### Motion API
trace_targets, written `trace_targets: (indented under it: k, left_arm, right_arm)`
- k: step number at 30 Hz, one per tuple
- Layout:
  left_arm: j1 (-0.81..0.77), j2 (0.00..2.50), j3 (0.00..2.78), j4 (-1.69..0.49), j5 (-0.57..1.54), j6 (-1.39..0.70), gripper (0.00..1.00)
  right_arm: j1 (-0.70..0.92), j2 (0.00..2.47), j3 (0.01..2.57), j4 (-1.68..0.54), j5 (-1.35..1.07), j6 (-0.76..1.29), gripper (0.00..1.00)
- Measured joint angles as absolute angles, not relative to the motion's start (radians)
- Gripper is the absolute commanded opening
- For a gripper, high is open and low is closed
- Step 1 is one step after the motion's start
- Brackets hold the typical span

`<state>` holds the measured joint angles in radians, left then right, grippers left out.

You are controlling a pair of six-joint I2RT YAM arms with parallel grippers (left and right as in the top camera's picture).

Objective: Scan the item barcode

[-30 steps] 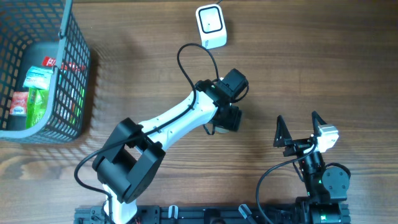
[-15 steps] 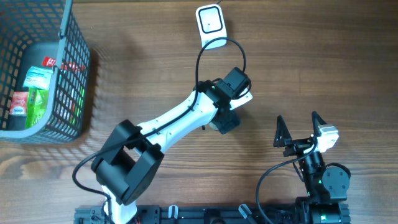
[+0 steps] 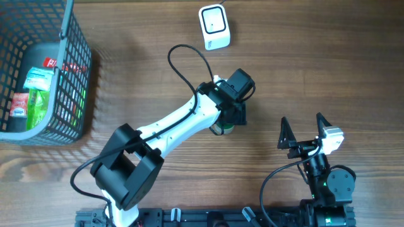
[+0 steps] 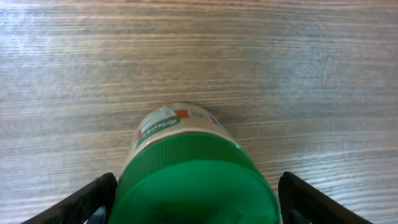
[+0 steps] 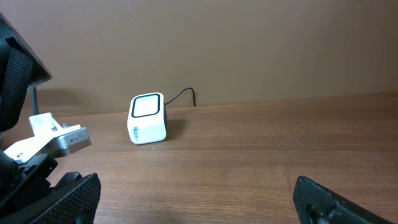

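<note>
Near the tabletop's point(image 3: 328, 57) near edge, toward the right corner, the right gripper point(image 3: 301, 118) sits idle with its fingers spread wide and nothing between them; it plays no part in this step.

Toward the middle of the tabletop, the left gripper point(image 4: 197, 180) points down over a jar point(image 4: 177, 127) with a green lid. In the wrist view its two fingers flank the lid, one on each side and right against its edge. Whether they are clamped on it or only bracketing it cannot be told. The jar appears to stand upright on the wood, and whether it has left the surface is also unclear. No barcode shows on the visible strip of label.

Farther off, close to the far edge and about midway along it, the white scanner point(image 3: 214, 26) stands with its window facing up, well apart from the jar. A wire basket point(image 3: 76, 94) holding packets sits at the far left corner.

The step in hand looks like securing the jar. Next, the left arm needs a firm hold, then must carry the jar toward the far edge and turn it so the label's barcode faces the scanner window.
</note>
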<state>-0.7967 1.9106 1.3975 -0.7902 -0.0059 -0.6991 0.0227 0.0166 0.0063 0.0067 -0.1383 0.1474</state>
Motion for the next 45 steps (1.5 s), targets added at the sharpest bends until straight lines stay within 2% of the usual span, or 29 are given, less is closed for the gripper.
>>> trace_targets:
  k: [1, 2, 4, 6, 9, 12, 15, 17, 19, 21, 22, 27, 29, 32, 35, 38, 45]
  left_arm:
    - [-0.802, 1.911, 1.398, -0.799, -0.019, -0.711, 0.65]
    - [-0.812, 1.911, 1.398, -0.814, -0.039, -0.721, 0.63]
    - [-0.821, 1.910, 1.398, -0.820, -0.081, -0.732, 0.52]
    - [-0.822, 1.906, 1.398, -0.819, -0.104, -0.739, 0.46]
    - [-0.822, 1.906, 1.398, -0.813, -0.113, -0.687, 0.46]
    - [-0.822, 1.906, 1.398, -0.765, -0.120, -0.498, 0.46]
    - [-0.822, 1.906, 1.398, -0.724, -0.132, -0.299, 0.54]
    - [-0.822, 1.906, 1.398, -0.718, -0.138, -0.043, 0.59]
    - [-0.822, 1.906, 1.398, -0.725, -0.141, 0.106, 0.67]
    - [-0.822, 1.906, 1.398, -0.728, -0.143, 0.319, 0.91]
    - [-0.822, 1.906, 1.398, -0.728, -0.146, 0.391, 0.97]
    - [-0.822, 1.897, 1.398, -0.720, -0.153, 0.549, 1.00]
    - [-0.822, 1.857, 1.394, -0.678, -0.147, 0.453, 1.00]
    - [-0.822, 1.743, 1.394, -0.639, -0.137, 0.083, 1.00]
    - [-0.824, 1.757, 1.394, -0.644, -0.130, -0.337, 1.00]
    - [-0.830, 1.837, 1.394, -0.685, -0.128, -0.523, 1.00]
    - [-0.831, 1.885, 1.396, -0.749, -0.195, -0.614, 1.00]
  right_arm:
    - [0.023, 0.017, 0.006, 0.006, -0.139, 0.147, 1.00]
    - [0.023, 0.017, 0.006, 0.006, -0.138, 0.147, 1.00]
    - [0.023, 0.017, 0.006, 0.007, -0.138, 0.147, 1.00]
    - [0.023, 0.017, 0.006, 0.006, -0.139, 0.147, 1.00]
    - [0.023, 0.017, 0.006, 0.007, -0.138, 0.147, 0.99]
    - [0.023, 0.017, 0.006, 0.007, -0.139, 0.147, 1.00]
    - [0.023, 0.017, 0.006, 0.007, -0.138, 0.147, 1.00]
    - [0.023, 0.017, 0.006, 0.007, -0.138, 0.147, 1.00]
    - [0.023, 0.017, 0.006, 0.007, -0.138, 0.147, 1.00]
    - [0.023, 0.017, 0.006, 0.006, -0.138, 0.147, 1.00]
    - [0.023, 0.017, 0.006, 0.007, -0.139, 0.147, 1.00]
    - [0.023, 0.017, 0.006, 0.007, -0.139, 0.147, 1.00]
    - [0.023, 0.017, 0.006, 0.007, -0.138, 0.147, 1.00]
    - [0.023, 0.017, 0.006, 0.007, -0.139, 0.147, 1.00]
    - [0.023, 0.017, 0.006, 0.006, -0.139, 0.147, 1.00]
    - [0.023, 0.017, 0.006, 0.007, -0.139, 0.147, 1.00]
    - [0.023, 0.017, 0.006, 0.007, -0.139, 0.147, 1.00]
